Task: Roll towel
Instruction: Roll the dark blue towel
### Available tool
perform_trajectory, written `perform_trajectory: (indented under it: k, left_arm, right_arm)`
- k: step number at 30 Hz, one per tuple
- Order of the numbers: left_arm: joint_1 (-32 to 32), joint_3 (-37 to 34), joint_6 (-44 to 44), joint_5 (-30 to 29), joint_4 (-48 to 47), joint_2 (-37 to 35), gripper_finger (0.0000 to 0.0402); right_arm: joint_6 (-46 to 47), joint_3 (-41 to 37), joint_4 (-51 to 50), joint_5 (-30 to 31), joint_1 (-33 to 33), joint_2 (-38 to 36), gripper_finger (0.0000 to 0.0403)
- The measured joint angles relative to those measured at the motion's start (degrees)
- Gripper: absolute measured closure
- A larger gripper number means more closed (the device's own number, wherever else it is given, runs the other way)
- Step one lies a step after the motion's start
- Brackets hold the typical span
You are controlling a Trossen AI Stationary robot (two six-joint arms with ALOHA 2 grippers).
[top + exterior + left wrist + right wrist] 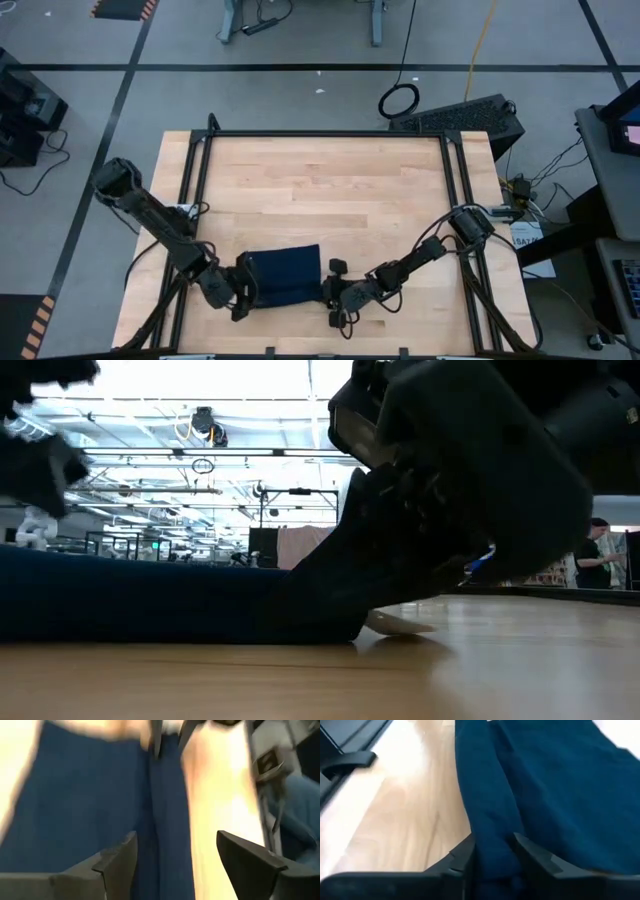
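**Both grippers at towel ends, roll under way**

High view: navy towel (283, 275) lies lower centre of the wooden table (320, 185), partly folded or rolled. Left gripper (244, 290) at its left edge, right gripper (333, 291) at its right edge.

Low view: towel is a dark band across lower left; a dark arm fills the upper right, which one unclear.

Left wrist view: fingers (112, 862) stand wide, nothing between them, towel just ahead.

Right wrist view: fingers (462, 857) narrow, pinching a towel fold.

Judgement: keep both ends level and the fold tight, or the roll goes crooked.
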Motion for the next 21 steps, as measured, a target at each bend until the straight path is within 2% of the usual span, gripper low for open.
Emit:
perform_trajectory:
  k: [4,8,12,18,21]
  left_arm:
    - [-2.9,0.0,8.4,-9.0,5.9,0.5,0.0124]
    - [-5.7,0.0,12.4,-13.6,9.4,3.7,0.0124]
    - [-7.7,0.0,12.2,-16.4,12.0,8.3,0.0124]
    - [-8.6,0.1,10.8,-17.5,16.6,15.1,0.0124]
    - [-8.6,0.1,9.3,-18.5,16.5,16.9,0.0124]
  right_arm:
    - [4.1,-0.1,-0.3,-3.9,-1.2,-0.8,0.033]
    - [9.7,-0.1,0.3,-10.7,-3.2,-0.9,0.0357]
    - [13.9,0.0,0.4,-17.0,-5.4,-1.0,0.037]
    - [21.5,0.1,0.3,-21.7,-8.0,-1.2,0.0366]
    - [24.9,0.1,-0.3,-21.9,-8.2,-1.2,0.0367]
